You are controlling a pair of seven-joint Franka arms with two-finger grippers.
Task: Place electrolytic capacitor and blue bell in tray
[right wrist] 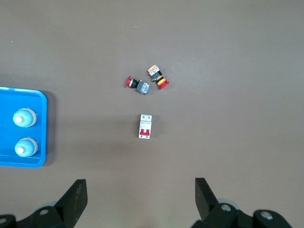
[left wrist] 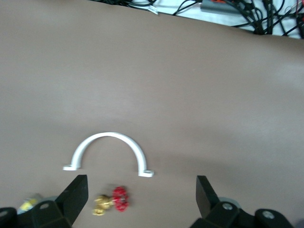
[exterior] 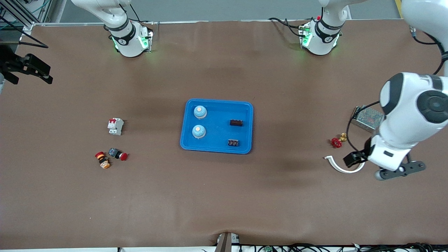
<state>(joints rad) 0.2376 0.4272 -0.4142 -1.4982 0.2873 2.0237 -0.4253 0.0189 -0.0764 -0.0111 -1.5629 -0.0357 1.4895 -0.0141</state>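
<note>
Front view shows no readable writing. Tray (exterior: 217,145) sits mid-table, holding two bells (exterior: 200,112) and two dark parts (exterior: 236,123) too small to identify. Left gripper (left wrist: 141,194), spread wide and empty, hangs over a white clamp (left wrist: 110,149). Right gripper (right wrist: 140,197), wide and empty, hangs over bare table toward the right arm's end, partly cut off.
</note>
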